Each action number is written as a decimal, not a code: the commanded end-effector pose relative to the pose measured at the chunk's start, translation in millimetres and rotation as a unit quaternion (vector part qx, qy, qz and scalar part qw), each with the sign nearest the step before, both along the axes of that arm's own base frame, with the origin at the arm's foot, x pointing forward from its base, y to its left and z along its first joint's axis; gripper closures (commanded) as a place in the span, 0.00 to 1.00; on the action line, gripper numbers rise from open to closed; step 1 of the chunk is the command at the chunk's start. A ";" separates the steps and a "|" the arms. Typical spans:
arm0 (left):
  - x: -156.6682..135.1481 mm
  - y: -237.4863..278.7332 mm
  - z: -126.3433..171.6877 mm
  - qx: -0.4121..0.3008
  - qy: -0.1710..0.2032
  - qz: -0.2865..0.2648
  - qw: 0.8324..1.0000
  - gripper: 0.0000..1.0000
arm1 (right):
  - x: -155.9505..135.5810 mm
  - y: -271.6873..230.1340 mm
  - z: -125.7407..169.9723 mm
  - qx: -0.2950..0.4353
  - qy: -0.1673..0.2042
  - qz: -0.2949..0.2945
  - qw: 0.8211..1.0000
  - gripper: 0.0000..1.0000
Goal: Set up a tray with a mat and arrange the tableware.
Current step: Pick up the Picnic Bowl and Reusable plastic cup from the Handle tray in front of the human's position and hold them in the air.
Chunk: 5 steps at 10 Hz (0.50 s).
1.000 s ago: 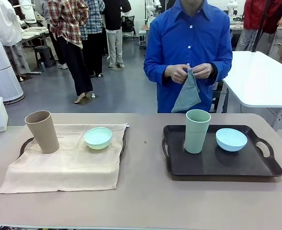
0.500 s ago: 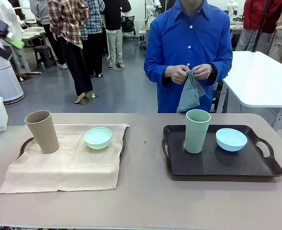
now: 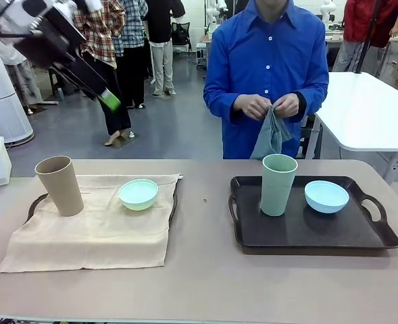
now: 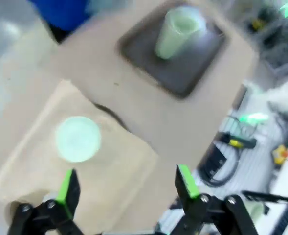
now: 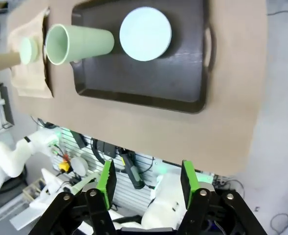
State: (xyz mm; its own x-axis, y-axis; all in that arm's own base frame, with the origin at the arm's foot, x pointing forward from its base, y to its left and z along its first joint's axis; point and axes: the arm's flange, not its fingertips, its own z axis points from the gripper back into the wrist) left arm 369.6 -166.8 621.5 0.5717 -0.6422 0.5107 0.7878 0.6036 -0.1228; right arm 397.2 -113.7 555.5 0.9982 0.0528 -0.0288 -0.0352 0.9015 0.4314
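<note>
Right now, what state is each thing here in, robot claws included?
beige mat, spread out
dark tray, without a mat
tan cup, mouth up on the beige mat
mint bowl, right way up on that mat
sage green cup, upright on the dark tray
pale blue bowl, right way up beside it
grey-blue cloth, bunched in the person's hands
left gripper, open, empty
right gripper, open, empty

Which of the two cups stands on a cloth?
The tan cup, on the beige cloth at the left. The green cup stands directly on the bare dark tray.
</note>
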 end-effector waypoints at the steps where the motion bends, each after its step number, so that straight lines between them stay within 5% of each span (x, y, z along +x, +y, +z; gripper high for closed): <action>1: 3.3 -14.8 3.2 0.006 0.121 -0.061 0.991 0.00 | 4.5 10.8 -21.7 -0.016 0.006 0.017 1.000 0.30; 2: 4.9 -36.0 -4.4 0.012 0.130 -0.076 0.989 0.00 | 17.5 18.6 -31.2 -0.029 0.002 0.007 1.000 0.30; 3: 4.5 -40.6 -5.1 -0.011 0.215 -0.094 0.972 0.00 | 25.4 17.6 -34.2 -0.003 0.006 0.025 1.000 0.30; 4: -11.7 -35.3 -17.2 0.005 0.101 -0.070 0.992 0.00 | 10.3 20.0 -22.7 -0.005 0.007 0.016 1.000 0.30; 5: -11.7 -35.3 -17.2 0.005 0.101 -0.070 0.992 0.00 | 10.3 20.0 -22.7 -0.005 0.007 0.016 1.000 0.30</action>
